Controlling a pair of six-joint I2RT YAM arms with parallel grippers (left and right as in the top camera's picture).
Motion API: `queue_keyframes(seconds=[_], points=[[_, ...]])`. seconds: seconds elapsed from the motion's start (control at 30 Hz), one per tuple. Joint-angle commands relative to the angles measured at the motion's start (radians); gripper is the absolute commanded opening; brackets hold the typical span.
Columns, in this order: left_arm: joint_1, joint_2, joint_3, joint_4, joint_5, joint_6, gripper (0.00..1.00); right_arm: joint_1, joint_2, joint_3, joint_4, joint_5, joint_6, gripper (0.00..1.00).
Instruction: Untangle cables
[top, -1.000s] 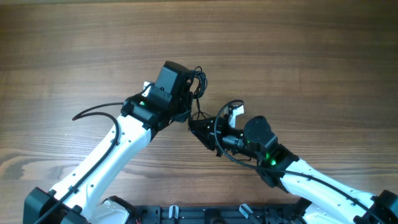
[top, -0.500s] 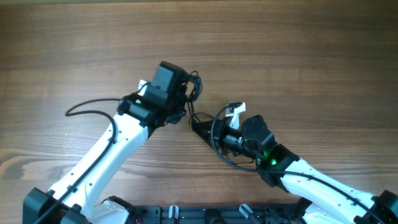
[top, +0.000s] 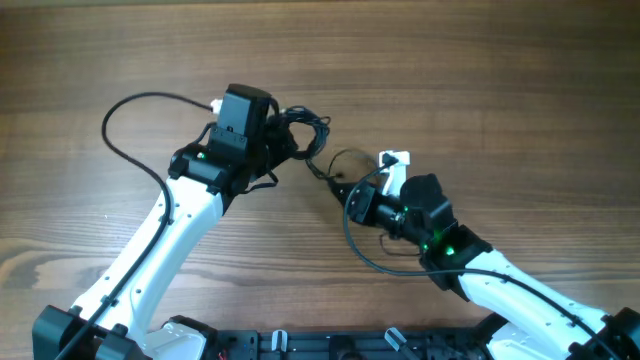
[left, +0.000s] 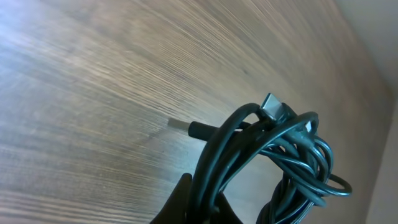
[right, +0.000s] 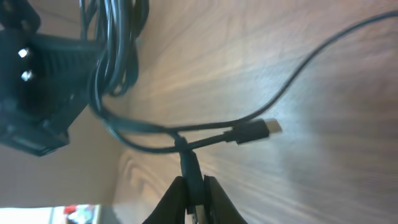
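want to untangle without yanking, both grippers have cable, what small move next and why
Probably ease the right gripper slightly away from the left gripper: it pinches one strand by a plug, while the left holds the cable clump, so a gentle pull may draw that strand free.

The brown wooden table (top: 500, 60) carries fine, darker grain streaks running lengthwise, and looks paler and greyer in the wrist views. The thin black cables (top: 305, 135) are black throughout, with a faint greenish sheen in the left wrist view. One small plug (right: 252, 132) has a black body and a silver tip. The left robot arm (top: 180, 225) and right robot arm (top: 510, 290) are white with black joints. A small green light (top: 447, 251) glows on the right one.
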Motion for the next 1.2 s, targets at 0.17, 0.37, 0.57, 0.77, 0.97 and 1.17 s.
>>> queue_keyframes(seconds=[0.17, 0.37, 0.57, 0.77, 0.97, 1.17], points=[[0.003, -0.029, 0.012, 0.013, 0.09, 0.318, 0.04, -0.11, -0.047, 0.001, 0.0, -0.1, -0.101, 0.36], [0.003, -0.029, 0.012, 0.035, 0.05, 0.227, 0.04, -0.18, -0.098, 0.001, -0.004, -0.323, -0.253, 0.66], [0.003, -0.029, 0.012, 0.034, 0.126, 0.229, 0.04, -0.182, -0.071, 0.0, -0.019, -0.133, -0.274, 0.67], [0.004, -0.029, 0.012, 0.028, 0.18, 0.249, 0.04, -0.175, -0.05, 0.0, 0.051, -0.184, -0.166, 0.66], [-0.002, -0.025, 0.012, 0.03, 0.059, -0.272, 0.04, -0.087, -0.028, 0.0, 0.083, -0.195, -0.131, 0.71], [-0.04, -0.022, 0.012, 0.025, 0.024, -0.35, 0.04, 0.035, 0.047, 0.0, 0.246, -0.081, -0.132, 0.75]])
